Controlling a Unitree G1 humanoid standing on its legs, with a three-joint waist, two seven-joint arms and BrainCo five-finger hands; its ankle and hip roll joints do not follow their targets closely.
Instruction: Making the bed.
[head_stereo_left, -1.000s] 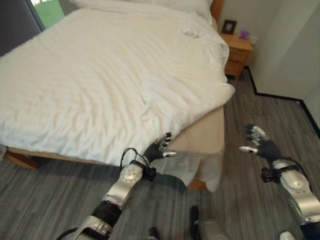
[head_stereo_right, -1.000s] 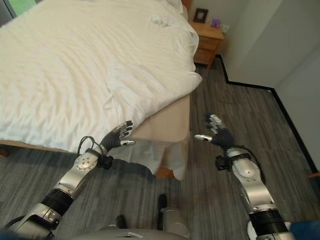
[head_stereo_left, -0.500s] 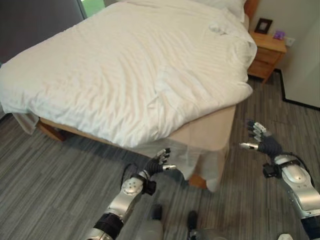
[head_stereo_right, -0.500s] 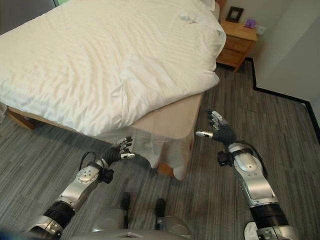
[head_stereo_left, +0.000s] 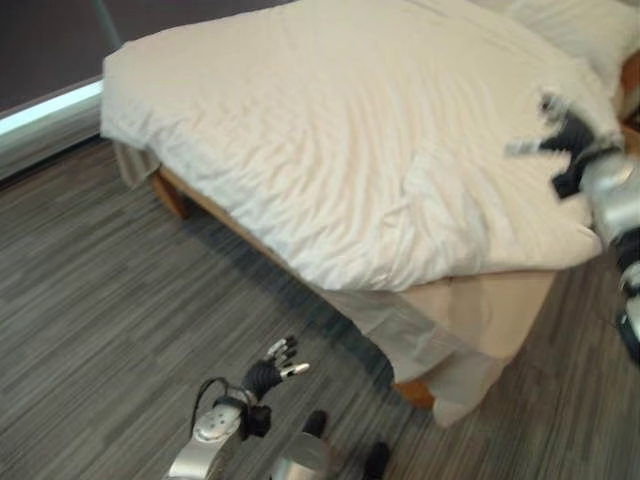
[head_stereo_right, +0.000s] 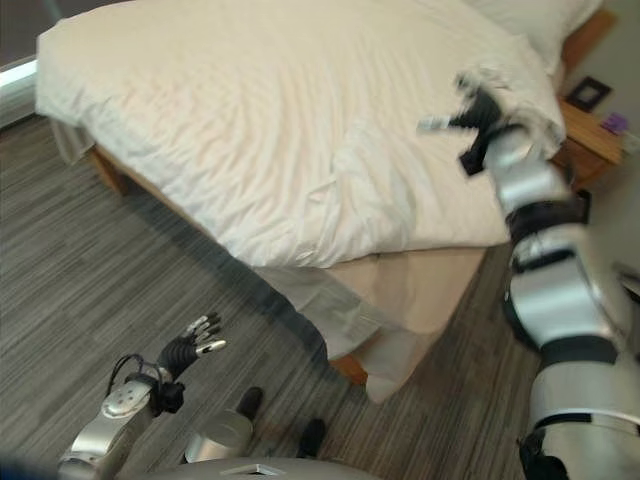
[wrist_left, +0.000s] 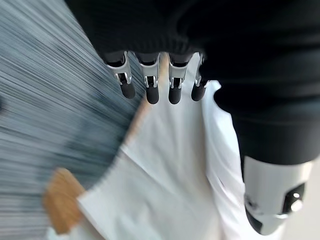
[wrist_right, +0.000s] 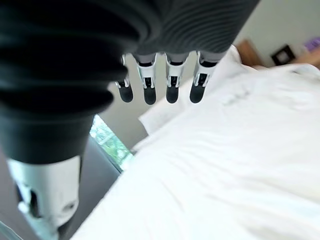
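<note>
Hovering right robot hand (head_stereo_right: 478, 112) above white duvet (head_stereo_right: 270, 130).

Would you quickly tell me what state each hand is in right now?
Left hand: open, holding nothing, low over the floor.
Right hand: open, holding nothing, above the white duvet.

The left hand (head_stereo_left: 268, 375) hangs low with fingers spread; the right hand (head_stereo_right: 478, 112) is raised, fingers straight.

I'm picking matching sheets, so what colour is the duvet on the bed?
The duvet is plain white, with no pattern. The left eye view shows it best.
</note>
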